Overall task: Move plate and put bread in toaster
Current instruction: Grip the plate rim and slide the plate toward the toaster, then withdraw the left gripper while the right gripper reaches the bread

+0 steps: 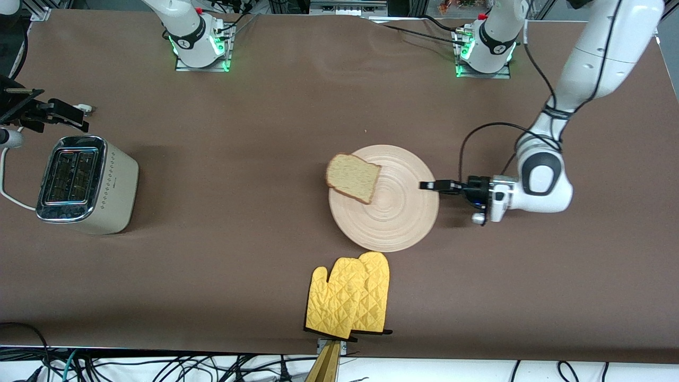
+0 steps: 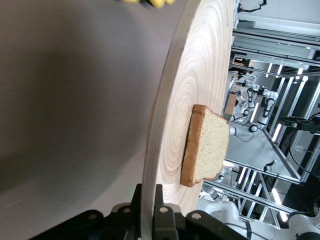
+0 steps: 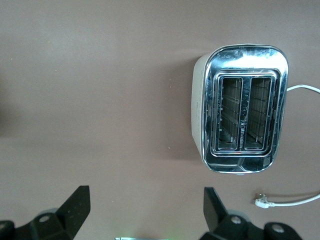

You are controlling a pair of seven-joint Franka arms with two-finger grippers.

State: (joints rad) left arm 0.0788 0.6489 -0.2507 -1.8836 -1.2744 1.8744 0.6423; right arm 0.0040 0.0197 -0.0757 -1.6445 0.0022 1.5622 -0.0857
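Observation:
The pale wooden plate (image 1: 395, 215) is held up over mid-table with the bread (image 1: 353, 178) resting on its rim, toward the right arm's end. My left gripper (image 1: 427, 185) is shut on the plate's rim at the left arm's end. The left wrist view shows the rim (image 2: 165, 125) pinched between my fingers (image 2: 162, 210) and the bread (image 2: 207, 147) on the plate's face. The cream toaster (image 1: 85, 183) stands at the right arm's end with both slots empty. My right gripper (image 1: 74, 116) hangs open and empty over the table beside the toaster (image 3: 245, 115); it also shows in the right wrist view (image 3: 145, 205).
A pair of yellow oven mitts (image 1: 350, 297) lies nearer to the front camera than the plate, at the table's front edge. The toaster's white cord (image 3: 295, 200) with its plug trails on the table by the toaster.

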